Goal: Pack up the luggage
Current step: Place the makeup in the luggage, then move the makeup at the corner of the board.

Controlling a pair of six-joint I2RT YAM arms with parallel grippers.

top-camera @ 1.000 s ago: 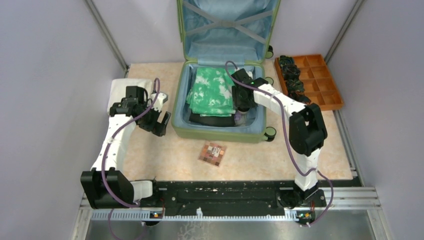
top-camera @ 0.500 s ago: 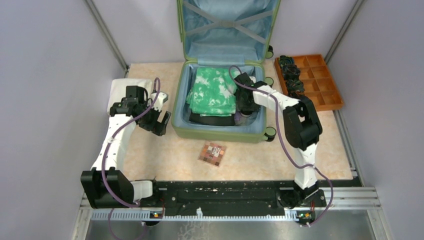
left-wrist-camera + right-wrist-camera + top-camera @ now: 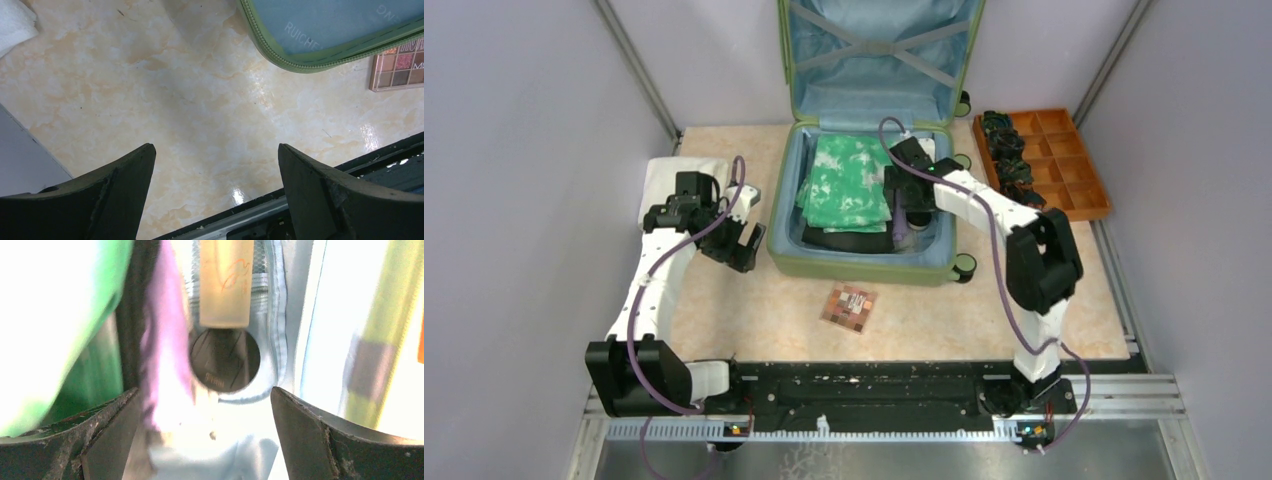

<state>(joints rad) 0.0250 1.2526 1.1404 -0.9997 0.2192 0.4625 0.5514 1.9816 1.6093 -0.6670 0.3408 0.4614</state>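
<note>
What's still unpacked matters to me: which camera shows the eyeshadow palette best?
The top external view: the whole eyeshadow palette lies flat on the table, in front of the luggage. The left wrist view catches only one cropped end at its right edge. The right wrist view shows none of it.

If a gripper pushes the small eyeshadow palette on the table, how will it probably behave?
The palette looks flat and rigid, so it would probably slide, not roll or tip. The glossy table may let it slip easily.
</note>
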